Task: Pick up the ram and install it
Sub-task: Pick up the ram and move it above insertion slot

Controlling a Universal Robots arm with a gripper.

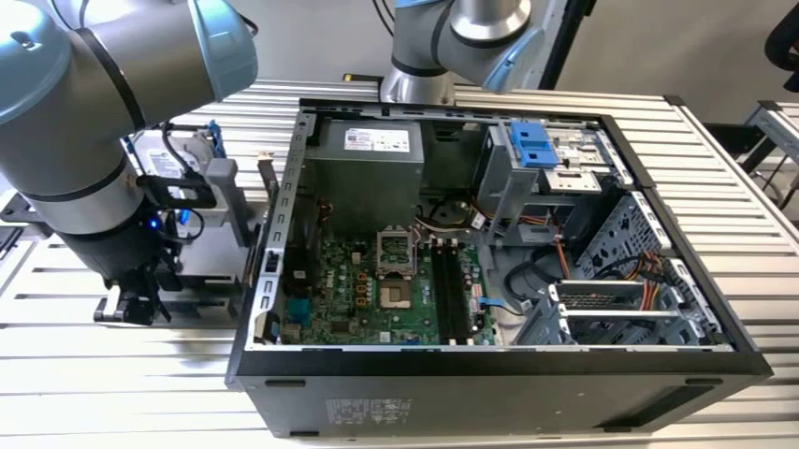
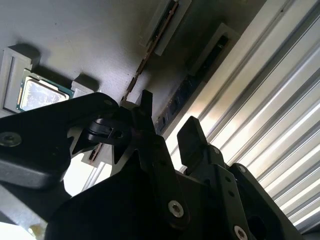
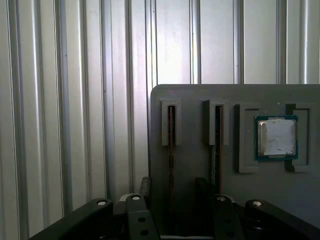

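Observation:
Two ram sticks stand on edge in the slots of a grey holder plate (image 3: 195, 100). In the first wrist view, my open gripper (image 3: 175, 192) has its dark fingers on either side of the ram (image 3: 171, 145) farther from the processor chip. A gap shows on both sides of that stick. The second wrist view shows the same ram (image 2: 180, 97) running into the space between the fingers of the gripper (image 2: 167, 125). In the exterior view the gripper (image 1: 129, 307) hangs low over the fixture, to the exterior view's left of the open computer case (image 1: 500, 369).
The other ram stick (image 3: 217, 140) stands in the neighbouring slot, beside a processor chip (image 3: 276, 137) in its pocket. Long black memory slots (image 1: 456, 281) lie on the motherboard inside the case. A second arm (image 1: 450, 37) stands behind the case on the ribbed metal table (image 3: 60, 100).

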